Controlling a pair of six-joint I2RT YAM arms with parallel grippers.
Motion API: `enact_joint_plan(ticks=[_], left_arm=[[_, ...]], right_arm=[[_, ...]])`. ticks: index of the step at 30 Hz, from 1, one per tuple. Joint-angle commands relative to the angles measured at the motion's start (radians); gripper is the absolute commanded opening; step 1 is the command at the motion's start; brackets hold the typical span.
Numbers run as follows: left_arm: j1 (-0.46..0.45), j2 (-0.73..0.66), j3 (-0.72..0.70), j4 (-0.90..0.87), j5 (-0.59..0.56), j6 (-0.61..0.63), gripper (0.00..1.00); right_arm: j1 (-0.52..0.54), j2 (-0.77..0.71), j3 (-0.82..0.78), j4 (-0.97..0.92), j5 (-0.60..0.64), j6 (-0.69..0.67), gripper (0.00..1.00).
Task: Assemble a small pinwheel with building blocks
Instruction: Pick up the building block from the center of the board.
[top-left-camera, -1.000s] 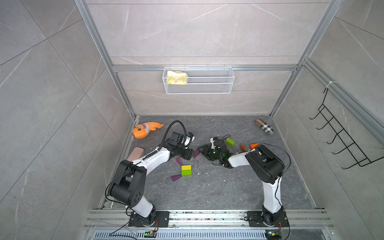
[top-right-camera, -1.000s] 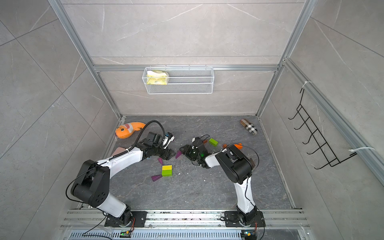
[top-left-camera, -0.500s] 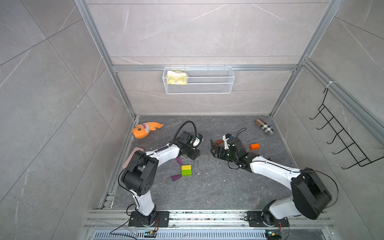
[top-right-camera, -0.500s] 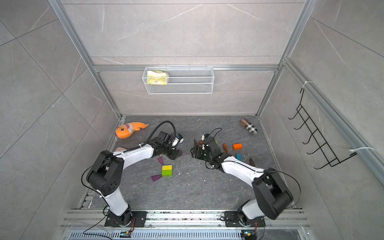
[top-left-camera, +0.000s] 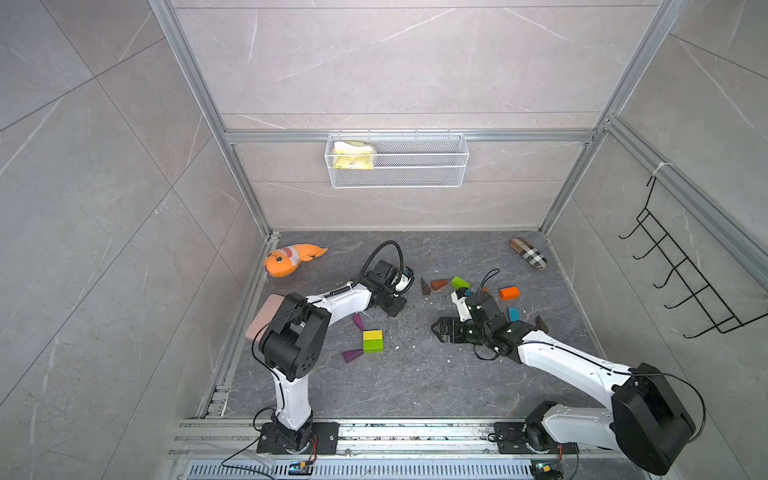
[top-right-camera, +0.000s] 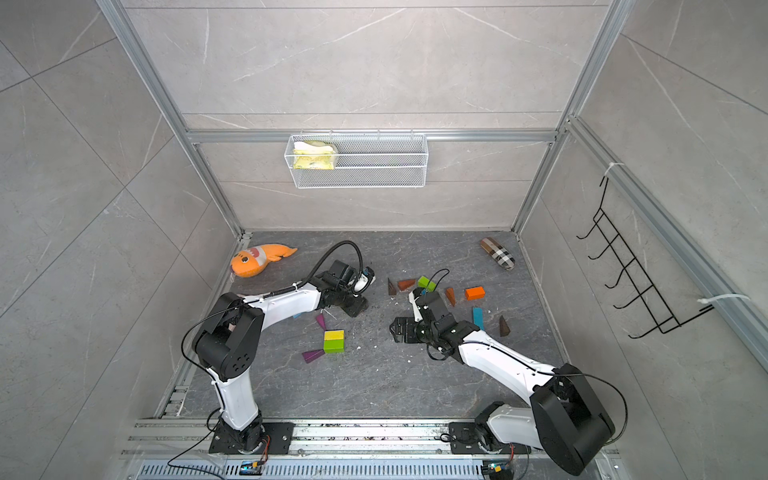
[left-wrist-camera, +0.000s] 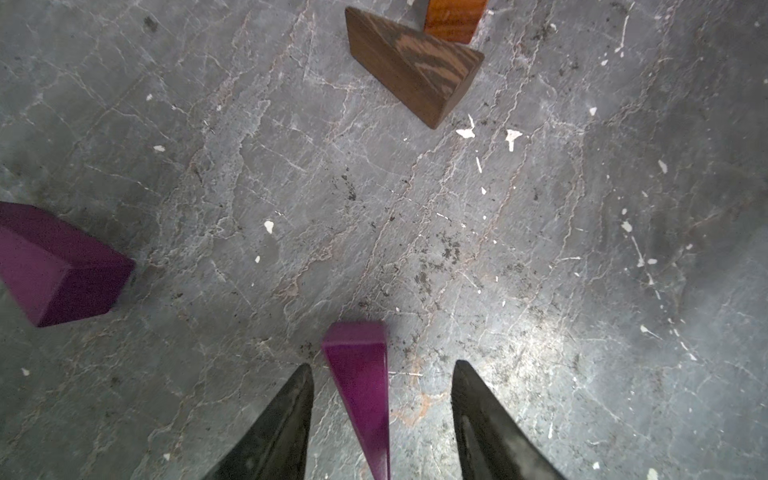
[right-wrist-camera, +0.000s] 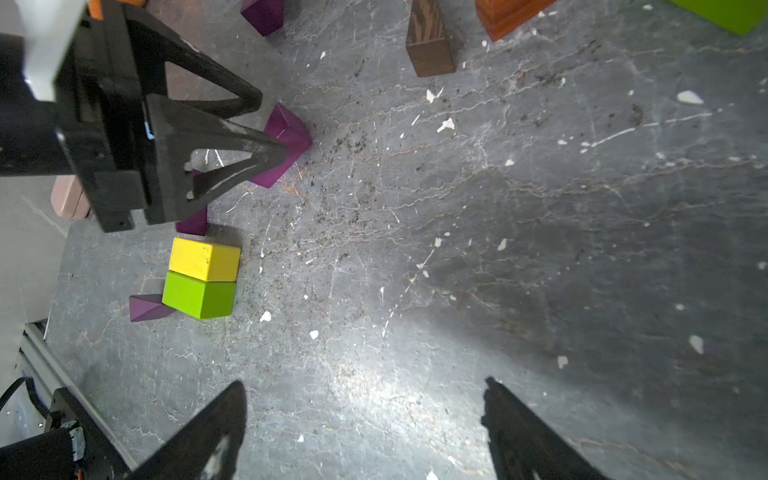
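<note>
My left gripper is open and low over the floor, its fingers straddling a purple wedge with a gap on each side; it also shows in the right wrist view and in a top view. My right gripper hangs wide open over bare floor in the middle, holding nothing. A yellow block touches a green block, with another purple wedge against the green one. A brown wedge, an orange-brown wedge, a green block, an orange brick and a blue bar lie further back and right.
An orange plush fish lies at the back left. A pink case sits by the left wall under my left arm. A plaid case lies at the back right. A wire basket hangs on the back wall.
My right arm has unfolded, its gripper has drawn back from the block cluster toward the front and its jaws have widened. My left gripper shifted right over the purple wedge, its jaws narrowing.
</note>
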Motion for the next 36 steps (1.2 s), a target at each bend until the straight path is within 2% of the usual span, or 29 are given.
enact_joint_plan(ticks=[1, 9, 16, 25, 30, 34, 36], left_arm=[[-0.001, 0.016, 0.036, -0.016, -0.056, -0.044, 0.54], [-0.003, 0.044, 0.056, -0.022, -0.081, -0.087, 0.53], [-0.004, 0.067, 0.070, -0.017, -0.063, -0.100, 0.44], [-0.005, 0.077, 0.075, -0.032, -0.061, -0.107, 0.39], [-0.005, 0.077, 0.075, -0.033, -0.037, -0.106, 0.31], [-0.006, 0.066, 0.064, -0.035, -0.017, -0.101, 0.20], [-0.005, 0.047, 0.048, -0.033, -0.017, -0.099, 0.18]], right_arm=[[0.005, -0.019, -0.016, -0.008, -0.020, -0.028, 0.90], [0.005, -0.012, -0.028, 0.008, -0.031, -0.024, 0.90], [0.005, -0.003, -0.024, 0.005, -0.033, -0.026, 0.90], [0.005, -0.001, -0.024, 0.004, -0.043, -0.031, 0.90], [0.006, -0.017, -0.034, -0.007, -0.049, -0.062, 0.89], [0.010, -0.059, -0.071, -0.014, -0.040, -0.083, 0.88], [0.010, -0.082, -0.092, -0.019, -0.035, -0.089, 0.88]])
